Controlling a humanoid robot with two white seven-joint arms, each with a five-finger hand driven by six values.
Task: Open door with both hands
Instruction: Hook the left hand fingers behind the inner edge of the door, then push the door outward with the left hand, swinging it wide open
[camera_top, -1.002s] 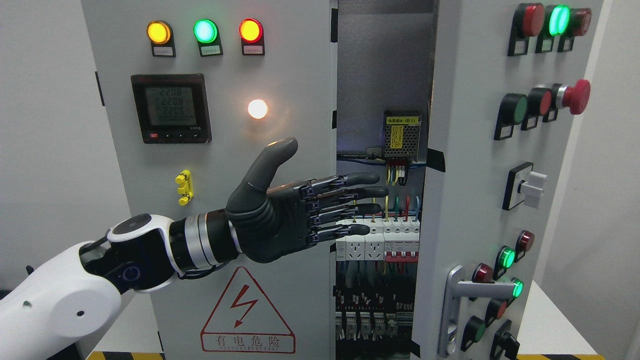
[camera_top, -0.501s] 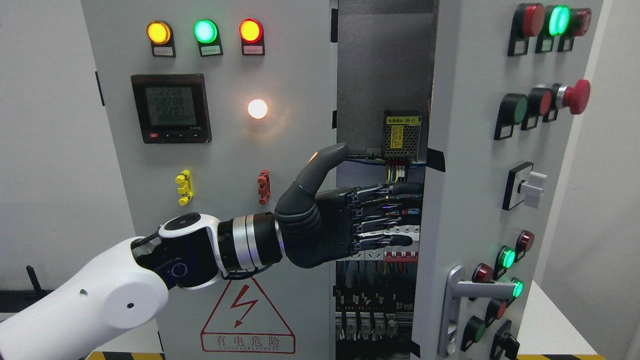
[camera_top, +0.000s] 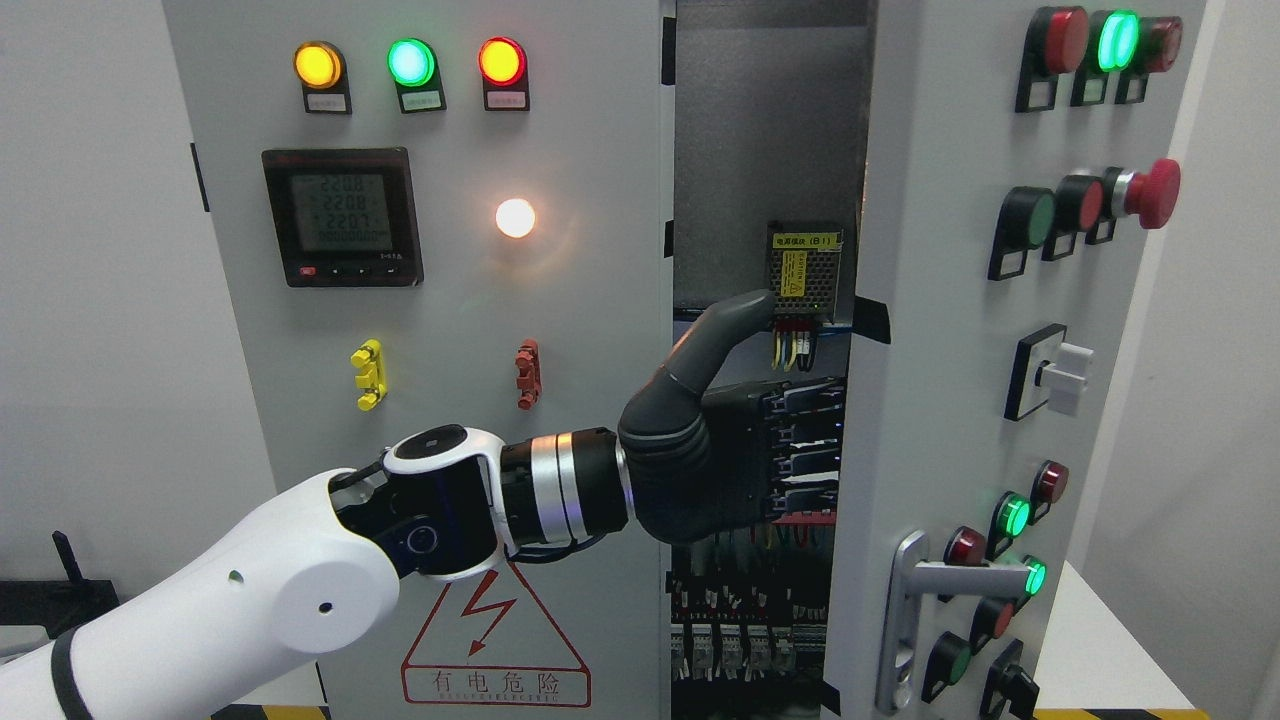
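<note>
The grey cabinet's right door (camera_top: 935, 330) stands ajar and swung toward me, with a silver lever handle (camera_top: 915, 615) low on its face. The left door (camera_top: 450, 340) is flat and closed. Between them a dark gap (camera_top: 765, 130) shows the wiring inside. My left hand (camera_top: 765, 445) reaches from the lower left into that gap at mid height. Its thumb points up and its fingers (camera_top: 800, 465) stretch straight right, with the tips hidden behind the right door's inner edge. It holds nothing that I can see. My right arm does not show.
Inside the gap are a small power supply (camera_top: 803, 262) above my hand and rows of breakers (camera_top: 740, 640) below. The right door carries protruding buttons, a red mushroom button (camera_top: 1150, 192) and a white rotary switch (camera_top: 1060, 378). The left door has a meter (camera_top: 342, 216) and indicator lamps.
My left arm has moved steadily right, from in front of the left door into the gap. The fingertips have passed behind the right door's edge. The doors have not moved.
</note>
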